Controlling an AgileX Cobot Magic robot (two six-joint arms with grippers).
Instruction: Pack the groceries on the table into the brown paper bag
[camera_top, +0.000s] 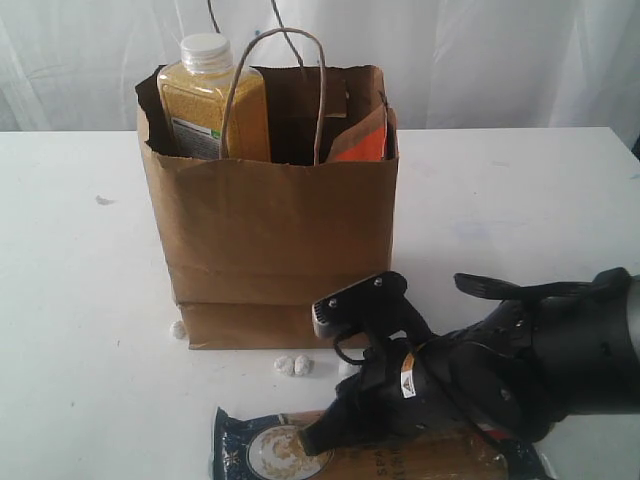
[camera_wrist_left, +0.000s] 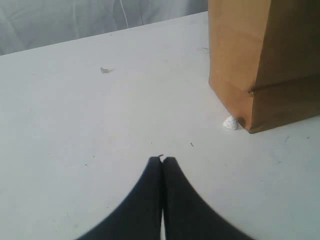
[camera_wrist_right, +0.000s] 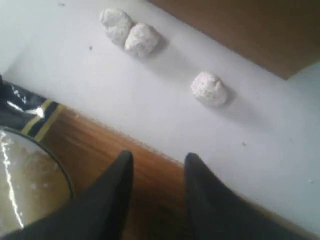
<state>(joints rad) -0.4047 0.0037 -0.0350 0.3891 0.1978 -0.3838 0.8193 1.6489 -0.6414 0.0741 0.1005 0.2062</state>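
My right fingers (camera_wrist_right: 125, 167) are spread apart over the long spaghetti pack with the dark blue end (camera_wrist_right: 95, 145). It lies flat on the white table (camera_wrist_right: 100, 70), nearest to me. My left fingers (camera_wrist_left: 162, 167) are pressed together. Past the pack lie small white pebble bits (camera_top: 293, 366). Behind them stands the tall brown paper bag (camera_top: 270, 230). It holds a white-capped bottle of yellow grains (camera_top: 212, 100) and an orange-labelled pouch (camera_top: 362, 142). White curtains (camera_top: 500, 60) hang at the back.

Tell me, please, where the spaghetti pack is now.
The spaghetti pack lies flat on the table at the exterior view's bottom edge, in front of the bag, directly under the right gripper.
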